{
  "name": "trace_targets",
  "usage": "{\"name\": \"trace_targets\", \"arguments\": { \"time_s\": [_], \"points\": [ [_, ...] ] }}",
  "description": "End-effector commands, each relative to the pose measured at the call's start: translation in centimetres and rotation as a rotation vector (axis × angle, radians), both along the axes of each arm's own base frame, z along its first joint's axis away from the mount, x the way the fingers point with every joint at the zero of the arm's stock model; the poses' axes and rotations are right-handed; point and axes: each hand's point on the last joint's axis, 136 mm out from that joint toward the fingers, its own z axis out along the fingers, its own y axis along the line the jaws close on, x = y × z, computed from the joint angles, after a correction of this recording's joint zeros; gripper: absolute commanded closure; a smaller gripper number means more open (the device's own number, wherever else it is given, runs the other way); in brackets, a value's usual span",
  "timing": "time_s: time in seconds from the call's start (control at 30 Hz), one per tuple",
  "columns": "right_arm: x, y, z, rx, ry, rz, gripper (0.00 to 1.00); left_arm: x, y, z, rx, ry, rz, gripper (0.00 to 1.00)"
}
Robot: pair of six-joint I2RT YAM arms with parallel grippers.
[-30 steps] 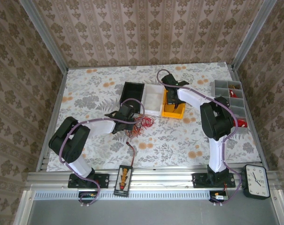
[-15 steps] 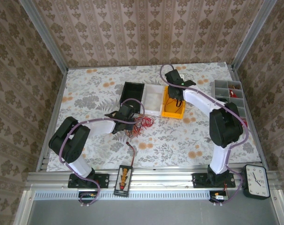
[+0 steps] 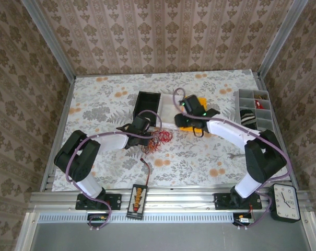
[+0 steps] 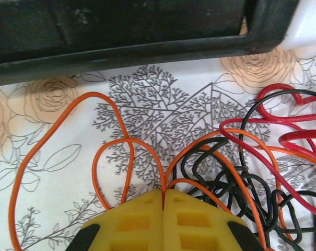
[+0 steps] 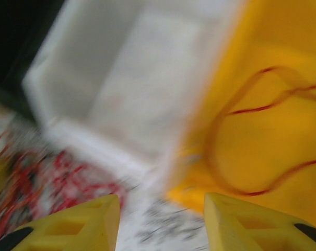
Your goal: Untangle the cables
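The cables (image 3: 159, 139) lie as a loose clump on the flowered tabletop (image 3: 105, 99), just in front of the black bin (image 3: 147, 102). The clump has no firm long axis; if anything it stretches from left to right, away from the left tool (image 4: 163, 201). Close up it is thin red, black and orange strands, with the black ones knotted tightly in the middle and the red ones looping over them at the right. An orange wire (image 4: 127, 140) fans out in two open loops toward the black bin's wall. Its ends run back into the seam of the left tool, which is clenched on it (pads pressed flat together).

The right tool (image 5: 160, 219) stands released with nothing between its fingers, over the near edge where the white bin (image 5: 147, 68) meets the yellow bin (image 5: 283, 42). A single red wire (image 5: 252, 109) curls inside the yellow bin (that view is blurred).
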Motion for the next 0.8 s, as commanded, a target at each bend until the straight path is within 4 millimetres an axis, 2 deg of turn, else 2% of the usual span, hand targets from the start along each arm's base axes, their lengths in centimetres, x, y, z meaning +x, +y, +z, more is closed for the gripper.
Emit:
{"name": "trace_targets", "arguments": {
  "time_s": [0.0, 0.1, 0.17, 0.43, 0.5, 0.63, 0.77],
  "points": [
    [-2.6, 5.0, -0.4, 0.088, 0.036, 0.211, 0.55, -0.8, -0.7, -0.3, -0.016, 0.026, -0.048, 1.0],
    [-2.9, 6.0, -2.0, 0.096, 0.09, 0.234, 0.62, -0.8, -0.5, -0.3, -0.009, 0.026, -0.038, 1.0],
    [-2.7, 6.0, -3.0, 0.07, 0.115, 0.236, 0.66, -0.9, -0.4, -0.3, -0.007, 0.025, -0.034, 1.0],
    [-2.6, 5.9, -5.6, 0.007, 0.172, 0.26, 0.68, -1.0, -0.2, -0.3, 0.001, 0.025, -0.03, 1.0],
    [-2.7, 6.2, -5.8, 0.016, 0.182, 0.266, 0.73, -0.9, -0.2, -0.3, 0.002, 0.026, -0.026, 1.0],
    [-2.8, 6.1, -5.5, 0.023, 0.181, 0.273, 0.91, -0.8, 0.2, -0.4, 0.016, 0.024, -0.011, 1.0],
    [-2.9, 5.2, -3.9, 0.064, 0.153, 0.255, 0.98, -0.7, 1.2, -0.6, 0.049, 0.016, 0.035, 1.0]
  ]
}}
